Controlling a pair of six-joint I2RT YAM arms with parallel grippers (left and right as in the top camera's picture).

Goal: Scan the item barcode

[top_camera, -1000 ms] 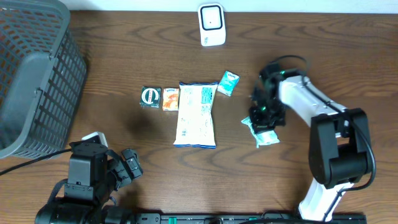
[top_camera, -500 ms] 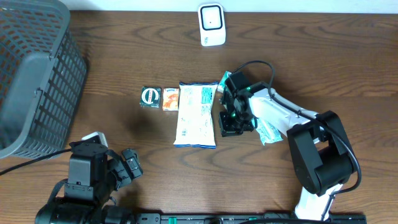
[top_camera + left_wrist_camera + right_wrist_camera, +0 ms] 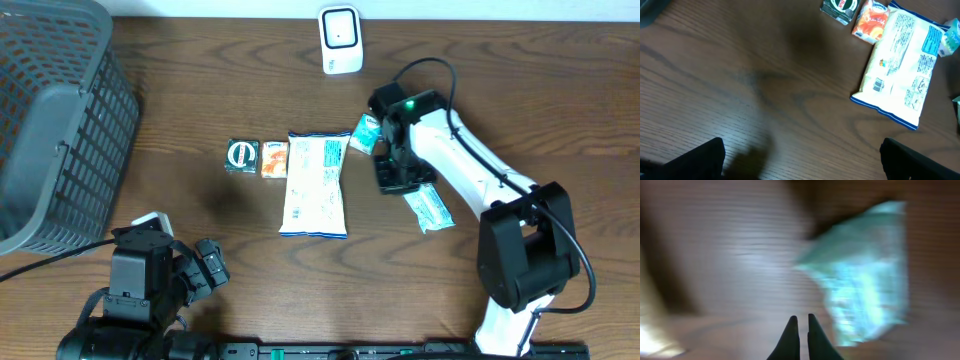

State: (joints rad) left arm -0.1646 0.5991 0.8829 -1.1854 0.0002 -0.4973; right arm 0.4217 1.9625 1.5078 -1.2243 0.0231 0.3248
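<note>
A white scanner [image 3: 340,40] stands at the table's far edge. In a row on the table lie a dark packet [image 3: 241,155], an orange packet [image 3: 275,158], a large white bag [image 3: 316,183] and a small teal packet [image 3: 367,132]. A second teal packet [image 3: 430,208] lies to the right. My right gripper [image 3: 400,178] hovers between the two teal packets. Its wrist view is blurred: the gripper [image 3: 801,330] is shut on nothing, with a teal packet [image 3: 865,270] ahead to the right. My left gripper [image 3: 802,162] is open over bare wood. The bag [image 3: 900,65] shows a barcode [image 3: 878,85].
A grey mesh basket [image 3: 50,120] fills the far left corner. My left arm [image 3: 140,290] rests at the near left edge. In the left wrist view the dark packet [image 3: 840,5] and orange packet [image 3: 871,20] lie at the top.
My right arm swung left from over the right teal packet toward the white bag, then back up between the two teal packets, still shut. The left arm stayed put.
</note>
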